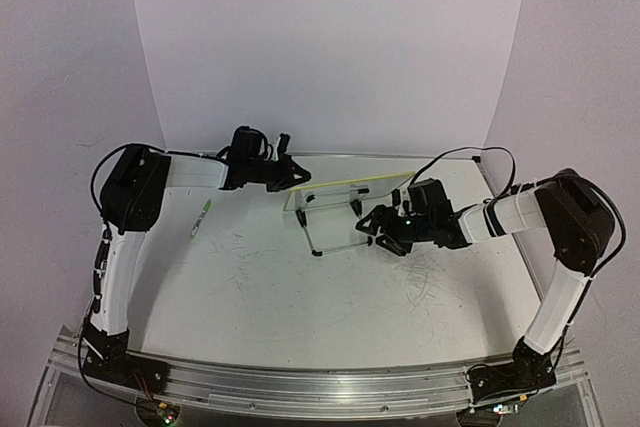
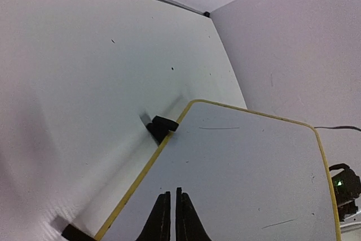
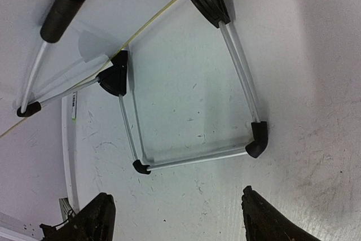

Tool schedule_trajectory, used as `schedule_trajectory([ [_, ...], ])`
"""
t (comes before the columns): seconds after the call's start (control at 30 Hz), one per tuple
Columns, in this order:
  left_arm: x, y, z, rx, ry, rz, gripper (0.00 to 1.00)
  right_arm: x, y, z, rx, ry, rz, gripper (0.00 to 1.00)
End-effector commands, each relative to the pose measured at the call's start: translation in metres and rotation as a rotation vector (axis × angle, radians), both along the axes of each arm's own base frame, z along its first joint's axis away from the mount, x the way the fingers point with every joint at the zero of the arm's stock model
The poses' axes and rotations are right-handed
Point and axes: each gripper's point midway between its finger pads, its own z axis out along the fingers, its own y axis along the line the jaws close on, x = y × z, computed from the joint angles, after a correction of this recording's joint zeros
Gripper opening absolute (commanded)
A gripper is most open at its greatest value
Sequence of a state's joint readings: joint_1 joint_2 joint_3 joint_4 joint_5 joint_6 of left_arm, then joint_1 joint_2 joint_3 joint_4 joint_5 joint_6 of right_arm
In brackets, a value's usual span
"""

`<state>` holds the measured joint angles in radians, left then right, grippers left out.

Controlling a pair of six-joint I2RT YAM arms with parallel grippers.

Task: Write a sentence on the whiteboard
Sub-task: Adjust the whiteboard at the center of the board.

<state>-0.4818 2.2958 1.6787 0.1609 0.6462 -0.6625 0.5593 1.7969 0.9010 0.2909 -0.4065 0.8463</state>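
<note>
Top external, whiteboard [image 1: 350, 181] edge-on (tilted), long axis left-right

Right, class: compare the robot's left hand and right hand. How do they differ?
The left hand has its fingers closed together; the right hand has them spread wide. The left points at the whiteboard; the right faces its wire stand. Both hold nothing.
</note>
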Motion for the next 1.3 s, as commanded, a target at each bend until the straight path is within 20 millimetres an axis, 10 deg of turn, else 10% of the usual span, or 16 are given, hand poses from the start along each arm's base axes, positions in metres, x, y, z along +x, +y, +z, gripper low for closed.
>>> schedule_trajectory([
  [0.0, -0.019, -0.023, -0.005, -0.047, 0.026, -0.127, 0.05, 0.02, -0.002, 0.009, 0.044, -0.013, -0.055, 0.79],
  [0.53, -0.093, -0.005, -0.05, 0.111, 0.154, -0.017, 0.03, 0.035, -0.046, 0.017, -0.007, -0.039, -0.185, 0.78],
  [0.87, -0.146, -0.015, -0.056, 0.113, 0.207, 0.028, 0.02, 0.026, -0.154, 0.081, -0.321, -0.195, -0.311, 0.8],
  [1.07, -0.183, -0.041, -0.054, 0.089, 0.218, -0.014, 0.02, 0.024, -0.116, 0.155, -0.209, -0.271, -0.16, 0.92],
  [1.27, -0.212, -0.057, -0.05, 0.091, 0.198, -0.016, 0.02, 0.02, -0.055, 0.17, -0.154, -0.241, -0.052, 0.98],
])
